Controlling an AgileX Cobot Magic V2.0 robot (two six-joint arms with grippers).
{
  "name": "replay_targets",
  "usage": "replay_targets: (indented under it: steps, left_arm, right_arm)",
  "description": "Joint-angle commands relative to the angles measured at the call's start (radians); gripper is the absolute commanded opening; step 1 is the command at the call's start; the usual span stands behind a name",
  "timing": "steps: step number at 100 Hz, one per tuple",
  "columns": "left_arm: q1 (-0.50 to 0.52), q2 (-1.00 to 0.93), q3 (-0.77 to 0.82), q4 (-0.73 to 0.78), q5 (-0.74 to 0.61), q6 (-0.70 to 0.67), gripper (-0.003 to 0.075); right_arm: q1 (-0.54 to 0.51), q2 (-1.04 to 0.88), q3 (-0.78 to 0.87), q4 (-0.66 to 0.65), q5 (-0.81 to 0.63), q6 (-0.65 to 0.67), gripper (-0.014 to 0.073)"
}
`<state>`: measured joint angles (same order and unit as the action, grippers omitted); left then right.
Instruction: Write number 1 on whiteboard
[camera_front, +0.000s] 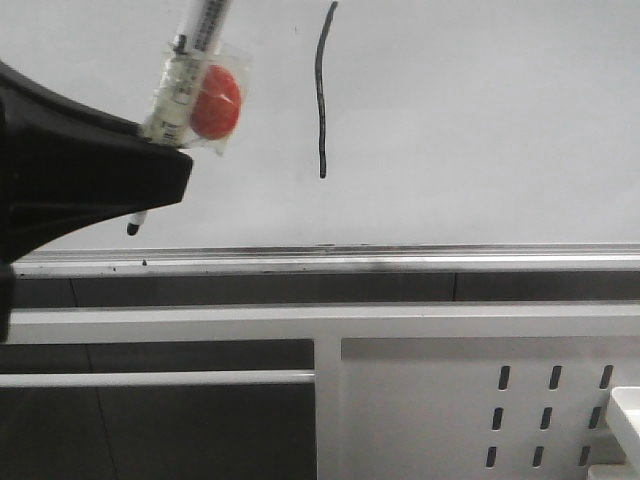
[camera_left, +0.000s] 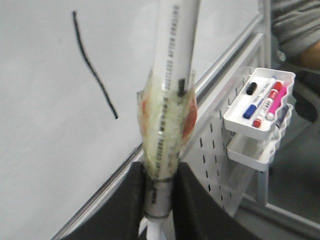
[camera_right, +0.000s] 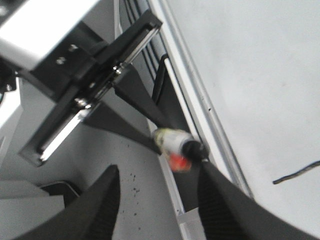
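Observation:
The whiteboard (camera_front: 480, 120) fills the upper front view, with a silver rail (camera_front: 400, 260) along its lower edge. The number 1 (camera_front: 322, 90) is a thin black, slightly curved vertical stroke on it; it also shows in the left wrist view (camera_left: 92, 65) and partly in the right wrist view (camera_right: 296, 174). My left gripper (camera_left: 159, 200) is shut on a white marker pen (camera_left: 172, 80) wrapped in tape with a red patch (camera_front: 215, 100). The pen tip (camera_front: 133, 228) points down, off the board, left of and below the stroke. My right gripper (camera_right: 160, 200) is open and empty.
A white metal panel with slotted holes (camera_front: 480, 400) stands below the rail. A white tray (camera_left: 257, 105) with several markers hangs on it. In the right wrist view the left arm (camera_right: 75, 75) and its pen (camera_right: 177, 145) show ahead.

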<state>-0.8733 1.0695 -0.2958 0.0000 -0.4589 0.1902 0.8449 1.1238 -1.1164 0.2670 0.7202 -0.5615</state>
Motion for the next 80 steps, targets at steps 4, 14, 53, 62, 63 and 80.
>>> replay_targets:
  steps: [4, 14, 53, 62, 63, 80]
  left_arm:
    - [0.0, -0.009, 0.014, -0.15, -0.179, -0.015, -0.002]
    - [0.0, -0.009, 0.038, -0.29, -0.233, -0.015, -0.002]
    - [-0.003, 0.075, 0.037, -0.497, -0.401, -0.015, -0.002]
    - [-0.003, 0.099, 0.031, -0.514, -0.438, -0.015, -0.002]
    - [-0.003, 0.101, 0.031, -0.514, -0.442, -0.015, -0.002]
    - [-0.003, 0.124, 0.0, -0.603, -0.449, -0.015, -0.002]
  right_arm:
    - [-0.006, -0.087, -0.032, -0.101, -0.008, 0.115, 0.0208]
    - [-0.028, -0.138, -0.021, -0.171, 0.055, 0.193, -0.0026]
    - [-0.069, -0.251, 0.07, -0.173, 0.078, 0.2, -0.0069]
    - [-0.069, -0.249, 0.07, -0.173, 0.085, 0.2, -0.0069]
    - [-0.069, -0.249, 0.07, -0.173, 0.085, 0.2, -0.0069]
    - [-0.069, -0.249, 0.07, -0.173, 0.067, 0.2, -0.0069]
